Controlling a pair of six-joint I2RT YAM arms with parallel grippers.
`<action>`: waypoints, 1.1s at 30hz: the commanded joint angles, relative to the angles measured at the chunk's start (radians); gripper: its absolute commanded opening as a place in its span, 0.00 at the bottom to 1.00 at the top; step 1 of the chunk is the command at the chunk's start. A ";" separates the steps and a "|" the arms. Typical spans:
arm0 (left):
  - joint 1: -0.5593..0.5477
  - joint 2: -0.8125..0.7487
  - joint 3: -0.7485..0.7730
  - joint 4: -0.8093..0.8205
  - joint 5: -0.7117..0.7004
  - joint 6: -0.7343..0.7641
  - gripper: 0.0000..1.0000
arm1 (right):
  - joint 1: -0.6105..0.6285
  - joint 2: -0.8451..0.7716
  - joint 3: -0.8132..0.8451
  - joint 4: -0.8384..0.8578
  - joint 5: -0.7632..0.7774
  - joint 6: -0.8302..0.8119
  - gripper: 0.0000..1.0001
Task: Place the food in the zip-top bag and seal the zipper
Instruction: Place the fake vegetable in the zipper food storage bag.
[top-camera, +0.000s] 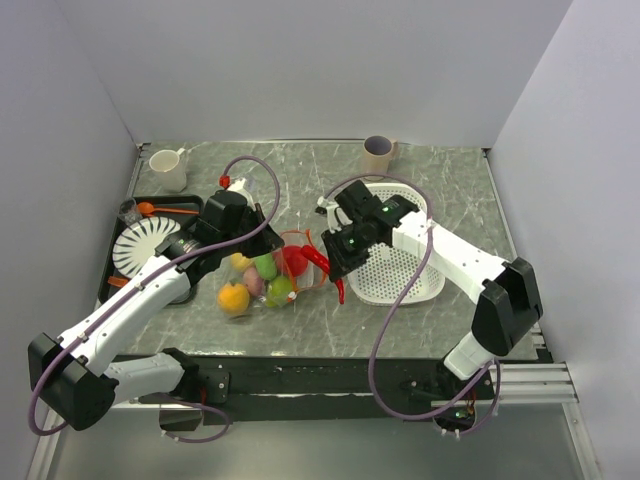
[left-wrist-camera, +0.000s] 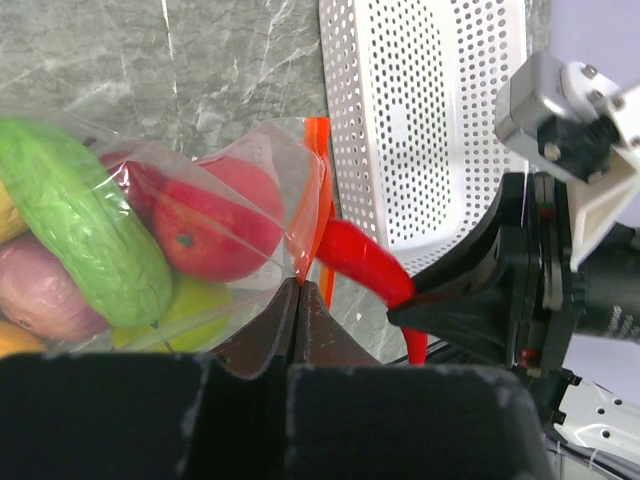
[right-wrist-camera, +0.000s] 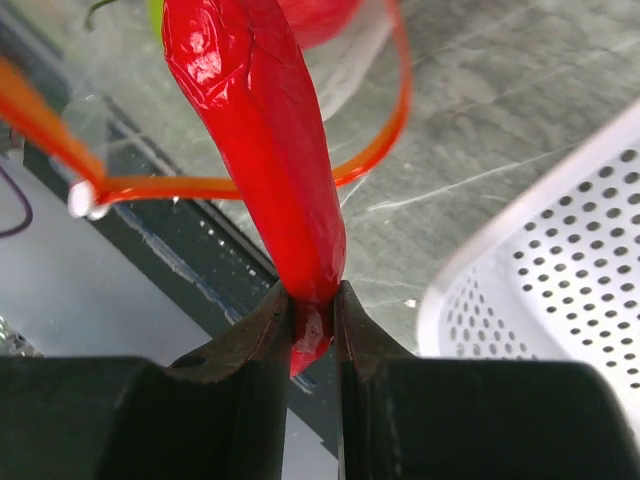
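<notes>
While the red pepper (top-camera: 314, 258) hangs at the mouth of the zip-top bag (top-camera: 262, 282), the step in hand looks to be loading, with sealing not yet begun. Seen from the top camera, the bag lies on the counter (top-camera: 440, 170) between the two arms, just left of the white basket (top-camera: 400, 265), with several pieces of food (top-camera: 234, 298) bunched inside. The left hand (top-camera: 272, 232) reaches to the bag's far edge and the right hand (top-camera: 333, 274) meets its open end from the basket side. On the left wrist camera, the left hand's jaws are closed on a fold of clear plastic just beside the zipper (left-wrist-camera: 318, 200), holding the mouth up. A green piece (left-wrist-camera: 80, 230) and a round red piece (left-wrist-camera: 220, 220) press against the film inside. Whether the pepper's tip has passed the lip I cannot tell. On the right wrist camera, the right hand is clamped on the pepper near one end, and the strip loops behind it, the white slider (right-wrist-camera: 85, 200) at one side. Next, I judge, the pepper must go well inside before it is let go, and then the slider must be found and drawn along the strip.
</notes>
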 joint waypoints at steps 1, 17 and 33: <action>-0.002 -0.001 0.002 0.051 0.023 0.010 0.01 | 0.029 0.011 0.085 -0.031 -0.002 -0.038 0.05; -0.002 -0.010 -0.007 0.043 0.072 0.022 0.01 | 0.036 0.292 0.421 -0.081 -0.111 -0.099 0.11; -0.002 -0.003 0.025 0.051 0.118 0.031 0.01 | 0.107 0.251 0.324 0.242 0.048 0.192 0.20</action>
